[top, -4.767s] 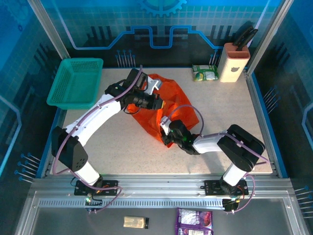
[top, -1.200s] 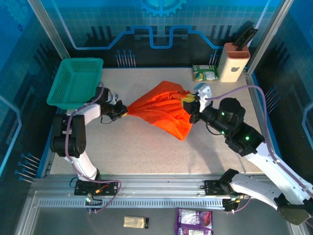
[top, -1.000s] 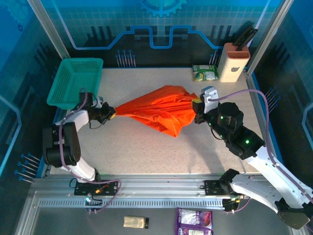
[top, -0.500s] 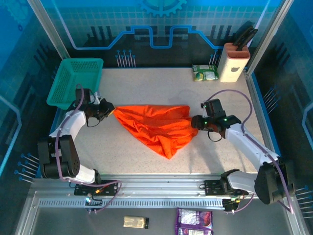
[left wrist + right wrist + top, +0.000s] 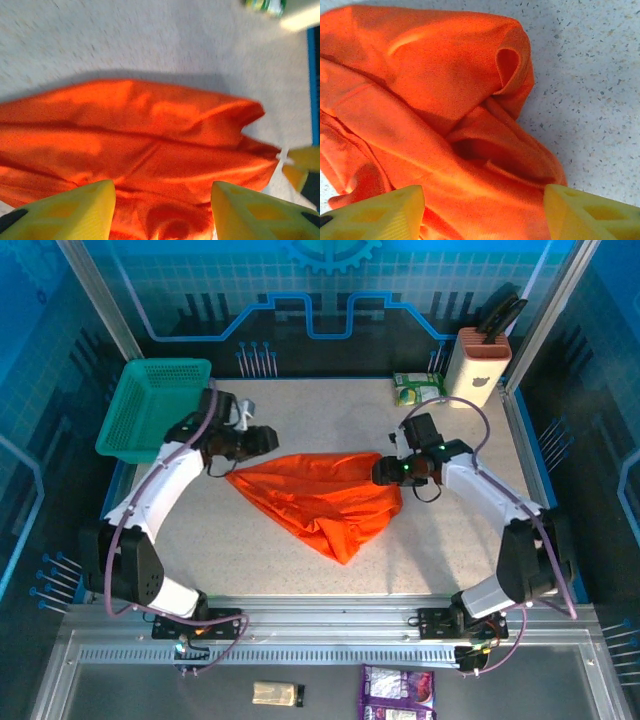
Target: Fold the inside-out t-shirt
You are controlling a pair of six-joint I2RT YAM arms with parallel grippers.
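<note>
The inside-out t-shirt (image 5: 315, 502) lies crumpled on the table as a rough orange-red triangle, its point toward the near edge. My left gripper (image 5: 264, 439) hovers just behind the shirt's left corner, open. In the left wrist view the yellow fingers (image 5: 75, 210) stand wide apart above the t-shirt (image 5: 150, 140), with nothing between them. At the shirt's right end my right gripper (image 5: 384, 472) is open too. The right wrist view looks down between its spread fingers (image 5: 590, 212) on a bunched fold with a sleeve opening in the t-shirt (image 5: 445, 100).
A teal mesh basket (image 5: 155, 405) stands at the back left, close to the left arm. At the back right are a green packet (image 5: 418, 388) and a knife block (image 5: 478, 365). Bare tabletop (image 5: 250, 550) runs along the near side of the shirt.
Both grippers have opened and let go of the shirt, which now lies slack on the table. The left gripper has moved right and back; the right gripper has drawn slightly left.
</note>
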